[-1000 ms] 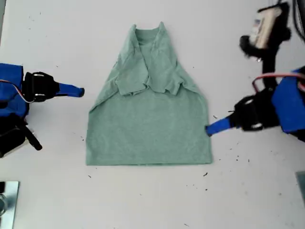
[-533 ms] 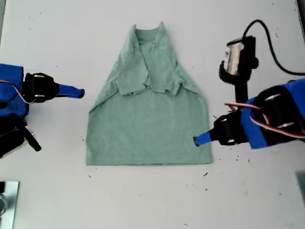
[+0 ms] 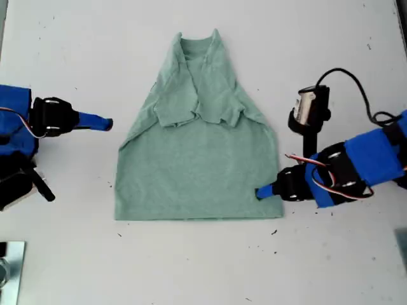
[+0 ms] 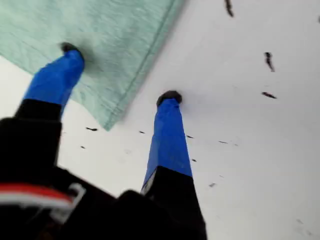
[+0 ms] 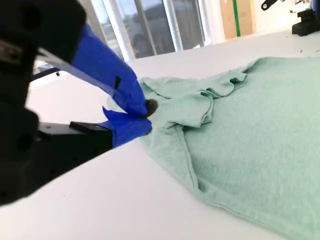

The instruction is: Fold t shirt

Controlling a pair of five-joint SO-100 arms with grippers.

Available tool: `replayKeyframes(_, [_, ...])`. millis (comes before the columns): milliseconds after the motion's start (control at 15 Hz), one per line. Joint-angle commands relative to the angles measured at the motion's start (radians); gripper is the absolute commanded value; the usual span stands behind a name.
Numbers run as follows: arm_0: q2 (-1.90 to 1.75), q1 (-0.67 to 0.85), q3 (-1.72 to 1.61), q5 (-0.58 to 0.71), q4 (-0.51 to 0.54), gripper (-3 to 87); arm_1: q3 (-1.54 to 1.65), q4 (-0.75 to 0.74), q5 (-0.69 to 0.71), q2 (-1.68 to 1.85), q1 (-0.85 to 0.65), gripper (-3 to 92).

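Two arms flank the t shirt [image 3: 198, 143], which lies flat on the white table [image 3: 203, 267] with its sleeves already folded inward over the chest and its collar toward the far edge in the exterior view. Our first gripper [image 4: 120, 72] sits at the hem corner on the exterior view's right, its jaws spread wide: one blue fingertip [image 4: 70, 52] rests on the cloth just inside the side seam, while the other touches bare table just beside the hem. Our second gripper [image 5: 142, 115] waits off the cloth on the exterior view's left, near the sleeve fold, its jaws drawn together with nothing between them.

We judge the step in hand to be seizing this bottom corner so the lower half can be carried up toward the collar. To do it well, we want the outer finger to slide under the hem edge rather than skate over the table, so the close should come with the tips pressed low and drawn slightly inward to gather both layers. A shallow pinch on one layer would likely let the back panel stay behind and skew the fold. The opposite corner will probably need a matching grasp, so the hem rises level.
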State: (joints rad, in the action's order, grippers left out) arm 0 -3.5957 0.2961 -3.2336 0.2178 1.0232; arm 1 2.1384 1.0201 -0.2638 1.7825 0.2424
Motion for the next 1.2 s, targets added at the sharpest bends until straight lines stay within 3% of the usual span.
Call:
replayKeyframes(0, [-0.002, 0.002, -0.015, 0.006, -0.002, -0.1, 0.026, -0.107, -0.017, -0.097, 0.021, 8.5])
replayKeyframes(133, [0.0, 0.002, -0.015, 0.006, -0.003, -0.1, 0.091, -0.212, -0.051, -0.109, 0.052, -1.2])
replayKeyframes(200, [0.0, 0.0, -0.015, 0.008, -0.003, -0.1, 0.107, -0.216, -0.06, -0.092, 0.061, -1.1])
replayKeyframes(333, [0.0, -0.002, -0.015, 0.008, -0.003, -0.1, 0.089, -0.121, -0.041, 0.006, 0.064, -1.5])
replayKeyframes(533, [0.0, -0.002, -0.015, 0.008, -0.003, -0.1, -0.319, 0.436, 0.034, 0.069, 0.049, -1.7])
replayKeyframes(667, [0.0, 0.0, -0.015, 0.009, -0.003, -0.1, -0.601, 0.627, 0.12, 0.025, 0.021, -1.7])
replayKeyframes(933, [0.0, -0.014, -0.015, 0.009, -0.003, -0.1, -0.927, 0.669, 0.259, -0.169, -0.026, -1.7])
replayKeyframes(1133, [0.0, -0.011, -0.015, 0.009, -0.003, -0.1, -1.068, 0.417, 0.364, -0.39, -0.054, -1.7])
